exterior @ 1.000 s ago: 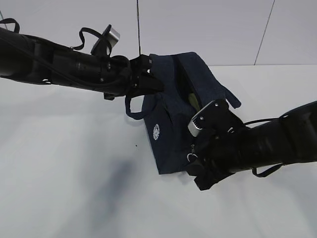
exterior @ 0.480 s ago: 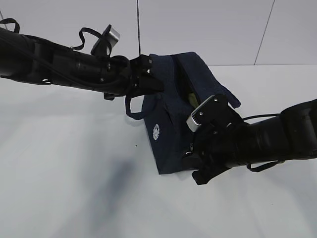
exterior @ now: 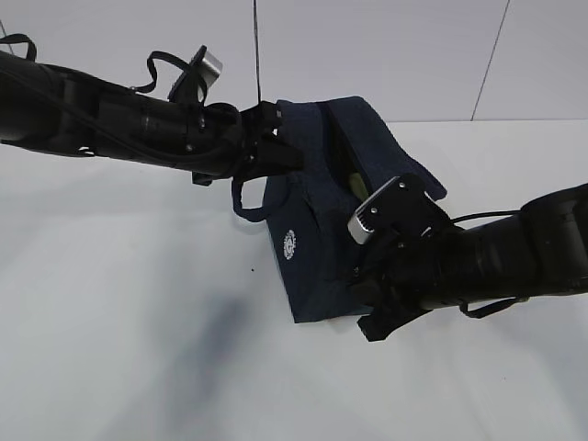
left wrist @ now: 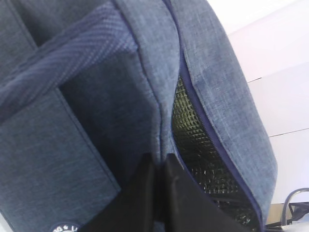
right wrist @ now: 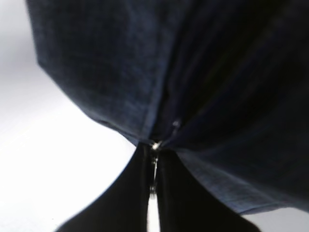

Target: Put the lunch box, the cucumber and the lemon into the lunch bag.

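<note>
My left gripper has its jaws pressed together on a fold of the lunch bag, pinching the navy fabric at the bag's upper edge beside the open zipper, where a silvery lining shows inside. My right gripper is clamped tight at the bag's lower corner, its jaws squeezing the metal ring pull of the zipper. The bag stands on a white table, between my two arms, its round white logo facing outward. Behind it rises a pale panelled wall.
</note>
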You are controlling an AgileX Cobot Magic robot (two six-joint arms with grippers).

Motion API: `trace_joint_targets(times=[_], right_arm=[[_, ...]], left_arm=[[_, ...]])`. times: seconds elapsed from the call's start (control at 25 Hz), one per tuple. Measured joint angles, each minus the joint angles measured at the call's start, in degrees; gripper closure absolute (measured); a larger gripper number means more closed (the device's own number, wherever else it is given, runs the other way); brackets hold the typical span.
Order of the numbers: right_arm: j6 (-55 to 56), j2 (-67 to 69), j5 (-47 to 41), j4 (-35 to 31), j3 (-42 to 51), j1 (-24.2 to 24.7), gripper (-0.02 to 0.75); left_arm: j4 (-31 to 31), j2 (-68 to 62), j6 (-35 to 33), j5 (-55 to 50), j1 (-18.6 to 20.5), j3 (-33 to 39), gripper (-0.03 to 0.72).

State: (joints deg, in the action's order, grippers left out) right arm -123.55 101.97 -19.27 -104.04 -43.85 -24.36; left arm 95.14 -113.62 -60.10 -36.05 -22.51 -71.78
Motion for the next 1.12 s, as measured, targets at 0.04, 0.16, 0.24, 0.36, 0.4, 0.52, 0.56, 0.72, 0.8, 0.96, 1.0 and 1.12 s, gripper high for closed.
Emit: trace_joint_targets(times=[0.04,0.16,0.24,0.36,0.4,0.52,0.56,0.72,0.8,0.96,1.0,1.12], right_arm=[[0.00,0.00,0.02,0.00,0.00,0.00,0.724],[0.00,0.00,0.12,-0.02,0.00,0.00,0.724],[0.72,0.00,0.12,0.31,0.00,0.00,0.724],[4.08,0.00,0.12,3.06,0.00,0.00,0.725],[5.21,0.00,0.12,4.22,0.00,0.00,0.725],[8.25,-0.11,0.12,6.61,0.00,0.00,0.725],[8.97,-0.37,0.12,7.28,0.00,0.00,0.726],[10.72,-2.24,1.80,8.28,0.11,0.00,0.726],[11.11,-2.96,2.76,8.28,0.21,0.00,0.726],[12.09,-3.34,3.21,8.88,0.20,0.00,0.726],[13.00,-3.34,3.21,9.60,0.20,0.00,0.726],[17.78,-3.34,3.21,13.94,0.20,0.00,0.726]], left_arm=[[0.00,0.00,0.00,0.00,0.00,0.00,0.694],[0.00,0.00,0.00,0.04,0.00,0.00,0.694],[0.00,0.00,0.00,0.04,0.00,0.00,0.694],[0.00,0.00,0.00,0.13,0.00,0.00,0.694],[0.00,0.00,0.00,0.13,0.00,0.00,0.694],[0.00,0.00,0.00,0.13,0.00,0.00,0.694],[0.00,0.00,0.00,0.13,0.00,0.00,0.694],[0.00,0.00,0.00,0.26,0.00,0.00,0.694],[0.00,0.00,0.00,0.30,0.00,0.00,0.694],[0.00,0.00,0.00,0.39,0.00,0.00,0.694],[0.00,0.00,0.00,0.39,0.00,0.00,0.694],[0.00,0.00,0.00,0.39,0.00,0.00,0.694]])
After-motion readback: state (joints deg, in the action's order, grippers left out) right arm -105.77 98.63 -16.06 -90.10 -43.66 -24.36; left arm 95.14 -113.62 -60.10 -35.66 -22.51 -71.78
